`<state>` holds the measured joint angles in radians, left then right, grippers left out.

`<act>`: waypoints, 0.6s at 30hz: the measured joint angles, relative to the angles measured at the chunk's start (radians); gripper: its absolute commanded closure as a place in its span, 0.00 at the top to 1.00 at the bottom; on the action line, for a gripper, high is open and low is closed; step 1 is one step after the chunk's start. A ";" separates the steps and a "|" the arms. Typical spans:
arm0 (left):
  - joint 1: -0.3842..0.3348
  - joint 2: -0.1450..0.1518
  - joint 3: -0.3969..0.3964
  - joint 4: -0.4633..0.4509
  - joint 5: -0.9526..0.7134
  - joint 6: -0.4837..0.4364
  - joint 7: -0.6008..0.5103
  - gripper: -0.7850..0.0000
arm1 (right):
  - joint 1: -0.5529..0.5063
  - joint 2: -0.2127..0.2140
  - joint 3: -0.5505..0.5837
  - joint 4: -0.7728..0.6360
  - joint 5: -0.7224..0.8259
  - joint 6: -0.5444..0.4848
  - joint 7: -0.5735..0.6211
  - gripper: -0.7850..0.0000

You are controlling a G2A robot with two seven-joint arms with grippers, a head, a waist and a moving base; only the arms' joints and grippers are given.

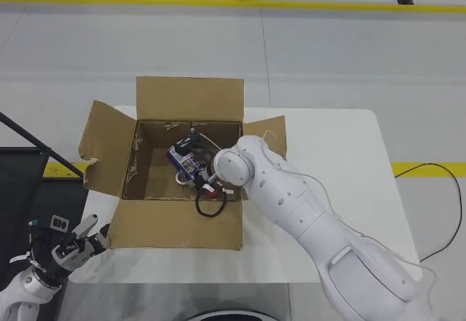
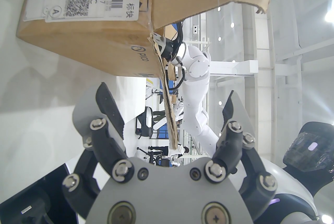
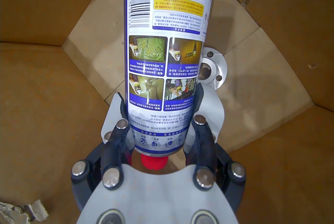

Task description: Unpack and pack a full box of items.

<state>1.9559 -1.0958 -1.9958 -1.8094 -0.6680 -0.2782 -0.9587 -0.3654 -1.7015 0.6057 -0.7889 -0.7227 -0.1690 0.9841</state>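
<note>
An open cardboard box [image 1: 176,229] stands on the white table [image 1: 329,152], flaps spread. Inside the box, my right gripper [image 3: 160,102] is shut on a blue-and-white spray can [image 3: 167,40] with a red cap, gripped near the cap end; the spray can [image 1: 186,158] also shows from above, lying across the box's middle. A silver metal flange [image 3: 212,68] rests on the box floor right beside the can. My left gripper [image 2: 167,105] stands open with nothing between its fingers, off the table's front-left corner, just outside the box's labelled wall [image 2: 86,26].
A dark surface [image 1: 8,201] with a black bar lies left of the table. Torn cardboard scraps [image 3: 18,210] sit in one box corner. The table's right half [image 1: 353,201] is bare, with my right arm crossing it.
</note>
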 measured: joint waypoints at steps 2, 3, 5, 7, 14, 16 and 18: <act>0.000 0.000 0.000 0.000 0.000 0.000 0.000 1.00 | 0.003 -0.001 0.004 0.002 -0.002 0.003 0.001 0.55; 0.000 0.000 0.000 0.000 0.000 0.000 0.000 1.00 | 0.004 -0.002 0.006 0.002 -0.004 0.004 0.002 0.61; 0.000 0.000 0.000 0.000 0.000 0.000 0.000 1.00 | 0.005 -0.001 0.011 0.000 -0.008 0.007 0.002 0.68; 0.000 0.000 0.000 0.000 0.000 0.000 0.000 1.00 | 0.005 -0.001 0.015 -0.004 -0.013 0.009 0.005 0.80; 0.000 0.000 0.000 0.000 0.000 0.000 0.000 1.00 | 0.001 0.008 0.041 -0.038 -0.030 0.017 0.021 0.96; 0.000 0.000 0.000 0.000 0.000 0.000 0.000 1.00 | 0.000 0.013 0.053 -0.055 -0.034 0.019 0.024 1.00; 0.000 0.000 0.000 0.000 0.000 0.000 0.000 1.00 | 0.001 0.022 0.078 -0.085 -0.033 0.019 0.027 1.00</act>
<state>1.9559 -1.0958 -1.9958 -1.8094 -0.6680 -0.2781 -0.9587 -0.3645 -1.6798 0.6833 -0.8741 -0.7560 -0.1499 1.0112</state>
